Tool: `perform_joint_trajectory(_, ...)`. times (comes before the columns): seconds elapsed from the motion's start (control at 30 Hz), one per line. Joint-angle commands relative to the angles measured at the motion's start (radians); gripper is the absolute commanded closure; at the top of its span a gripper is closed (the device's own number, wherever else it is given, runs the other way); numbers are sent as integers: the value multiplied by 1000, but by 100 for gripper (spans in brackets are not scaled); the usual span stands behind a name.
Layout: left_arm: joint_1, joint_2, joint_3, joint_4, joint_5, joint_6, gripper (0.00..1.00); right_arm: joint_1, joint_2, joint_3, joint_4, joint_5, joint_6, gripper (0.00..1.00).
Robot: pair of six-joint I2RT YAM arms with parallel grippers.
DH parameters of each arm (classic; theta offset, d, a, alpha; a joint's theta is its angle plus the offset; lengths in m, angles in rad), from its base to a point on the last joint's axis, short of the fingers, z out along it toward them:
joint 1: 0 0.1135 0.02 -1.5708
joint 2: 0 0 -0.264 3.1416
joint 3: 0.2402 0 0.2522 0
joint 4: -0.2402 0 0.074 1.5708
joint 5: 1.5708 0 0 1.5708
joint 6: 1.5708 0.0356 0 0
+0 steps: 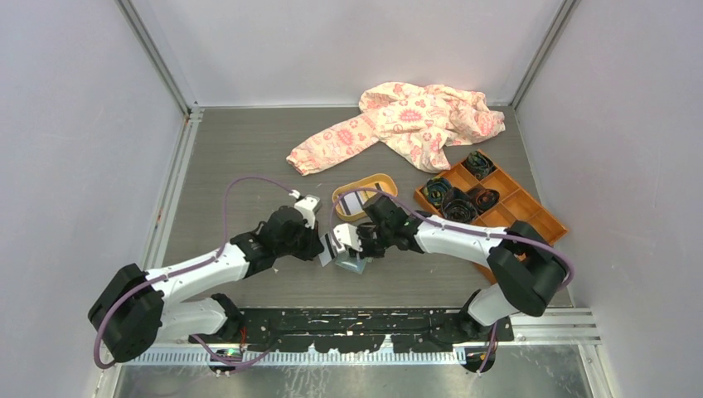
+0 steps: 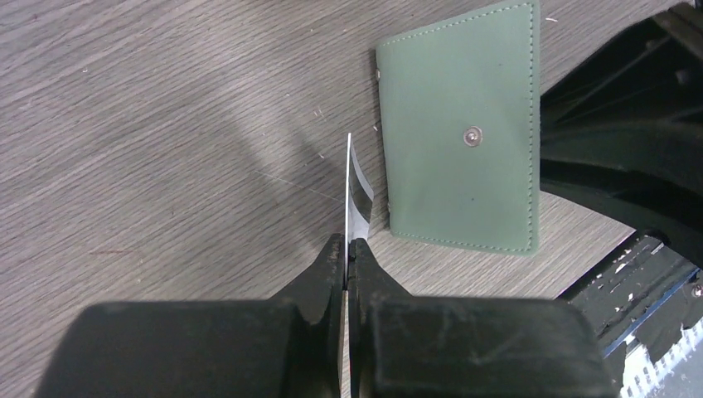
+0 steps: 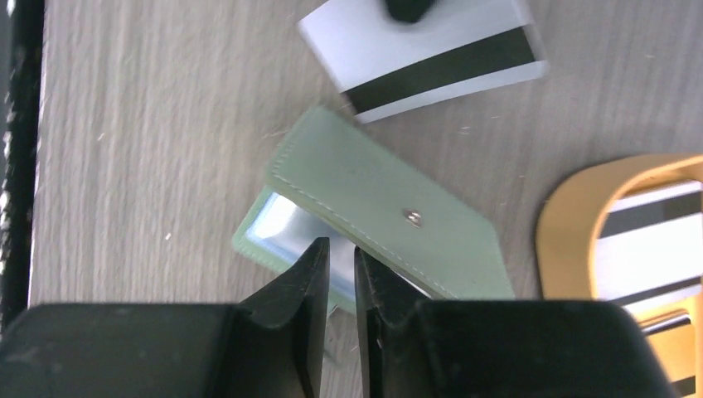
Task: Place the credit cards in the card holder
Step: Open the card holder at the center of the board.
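The pale green card holder (image 3: 390, 195) lies on the table with its cover slightly ajar, showing a clear inner sleeve (image 3: 278, 224). It also shows in the left wrist view (image 2: 464, 133) and the top view (image 1: 351, 265). My left gripper (image 2: 346, 240) is shut on a white credit card with a dark stripe (image 3: 423, 58), seen edge-on in the left wrist view (image 2: 350, 186), just beside the holder. My right gripper (image 3: 341, 245) is nearly shut with a narrow gap, its tips over the sleeve and nothing visible between them. More striped cards (image 3: 651, 240) lie in an orange oval tray (image 3: 572, 207).
The orange oval tray (image 1: 385, 181) sits just behind both grippers. An orange compartmented box (image 1: 518, 203) with dark rolled items stands at the right. A pink patterned cloth (image 1: 414, 124) lies at the back. The right arm (image 2: 622, 124) is close beside the holder.
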Motion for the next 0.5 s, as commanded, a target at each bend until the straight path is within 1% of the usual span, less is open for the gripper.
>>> perform_joint_trajectory(0.0,9,3,21,29,4,27,100,-24,32,61,204,26,320,76)
perform_joint_trajectory(0.1,10,-44,-5,-16,-72,-4,100,-35,62,72,257,61,458,72)
perform_joint_trajectory(0.13,10,-82,-17,-34,-95,-19,100,-36,81,82,259,89,495,71)
perform_joint_trajectory(0.23,9,-178,-52,-97,-114,-71,100,-36,132,139,243,129,598,70)
perform_joint_trajectory(0.4,10,-350,-71,-225,-51,-137,100,-38,230,230,193,146,752,70)
perform_joint_trajectory(0.47,8,-425,-85,-243,34,-144,100,-40,263,267,164,126,792,70)
